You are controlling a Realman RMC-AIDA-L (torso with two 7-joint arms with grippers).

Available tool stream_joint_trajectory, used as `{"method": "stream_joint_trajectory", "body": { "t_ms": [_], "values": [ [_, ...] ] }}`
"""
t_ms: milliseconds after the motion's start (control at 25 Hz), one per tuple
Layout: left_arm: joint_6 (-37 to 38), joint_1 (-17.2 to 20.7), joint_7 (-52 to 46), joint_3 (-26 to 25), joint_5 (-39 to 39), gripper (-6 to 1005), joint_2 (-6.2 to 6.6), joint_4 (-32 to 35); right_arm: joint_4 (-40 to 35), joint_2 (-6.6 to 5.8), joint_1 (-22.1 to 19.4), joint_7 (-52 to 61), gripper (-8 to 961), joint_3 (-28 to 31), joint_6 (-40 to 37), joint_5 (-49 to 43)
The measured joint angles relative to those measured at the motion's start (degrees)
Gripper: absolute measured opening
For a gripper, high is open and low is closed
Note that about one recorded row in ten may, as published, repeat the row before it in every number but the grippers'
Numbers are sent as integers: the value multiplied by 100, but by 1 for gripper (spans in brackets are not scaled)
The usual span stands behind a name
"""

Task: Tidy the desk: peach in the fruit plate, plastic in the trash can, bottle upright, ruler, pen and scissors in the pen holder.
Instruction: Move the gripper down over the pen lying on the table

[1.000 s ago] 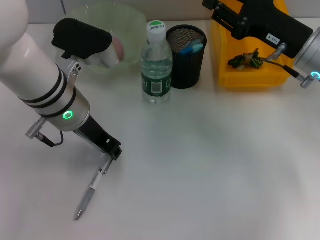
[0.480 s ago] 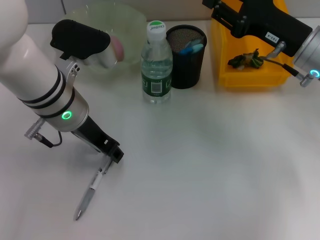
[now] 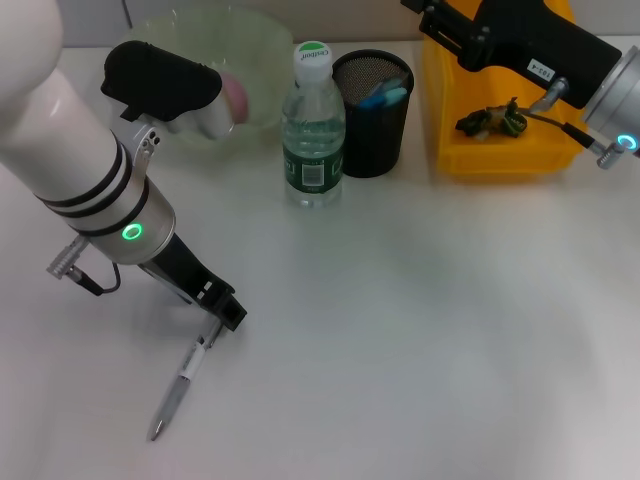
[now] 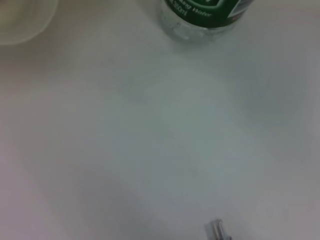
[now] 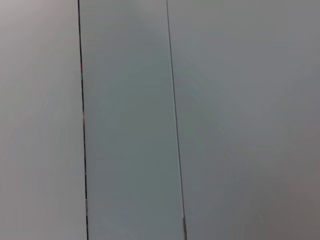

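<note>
The head view is showing the pen [image 3: 178, 388] lying on the desk [image 3: 420, 330], its top end touching the left gripper [image 3: 222, 312]; the left wrist view is catching only its end [image 4: 216, 230]. Open room is lying to its right. The right gripper [image 3: 440, 25] is hanging over the trash can [image 3: 500, 150]; both grippers are part open.

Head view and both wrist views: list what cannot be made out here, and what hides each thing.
- Peach: head view, mostly hidden by the left arm; whether it rests in the fruit plate is unclear.
- Right tool: cut off by the head view's top edge.
- Pen holder: only blue tips show; no ruler can be made out.
- Right wrist view: blank surface only.
</note>
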Motion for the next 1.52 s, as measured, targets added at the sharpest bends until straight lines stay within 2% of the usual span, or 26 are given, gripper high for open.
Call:
{"method": "stream_joint_trajectory", "body": {
  "t_ms": [1520],
  "values": [
    [26,-85,0,115,-4,542,0,-75,-10,10,19,0,484,0,59,-1]
  ]
}}
